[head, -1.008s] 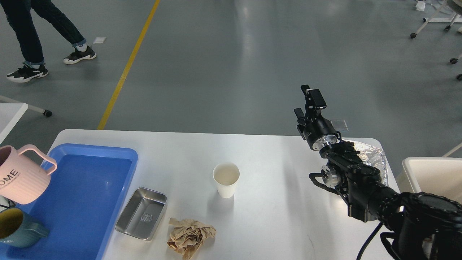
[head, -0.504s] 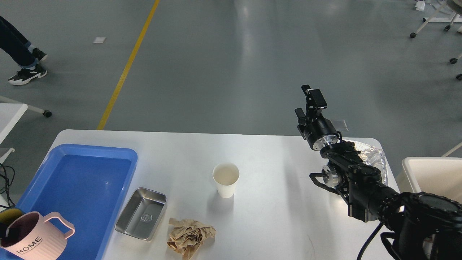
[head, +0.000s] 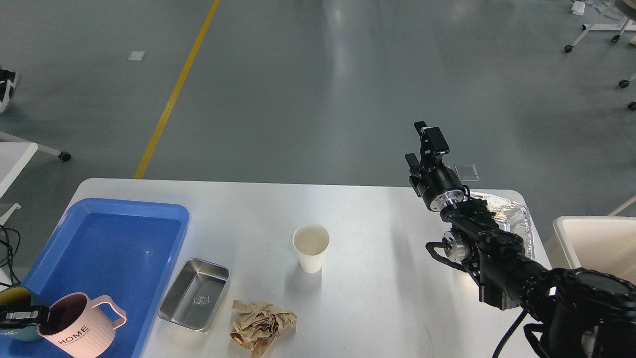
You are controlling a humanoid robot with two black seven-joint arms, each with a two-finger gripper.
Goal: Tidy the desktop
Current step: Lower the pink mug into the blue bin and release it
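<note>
The white desktop holds a blue tray at the left. A pink mug marked HOME is held just above the tray's near left corner, next to a teal mug at the view's edge. My left gripper comes in from the left edge and is shut on the pink mug's rim. A small steel pan, a crumpled brown paper and a white paper cup stand on the desktop. My right gripper is raised over the far right edge, open and empty.
A crinkled foil tray lies at the desktop's far right corner, partly under my right arm. A cream bin stands off the right edge. A smaller white table shows at the left.
My left gripper has carried the pink mug down from above the tray's left side toward its near corner. The person has almost walked out of view. My right gripper dropped very slightly.
</note>
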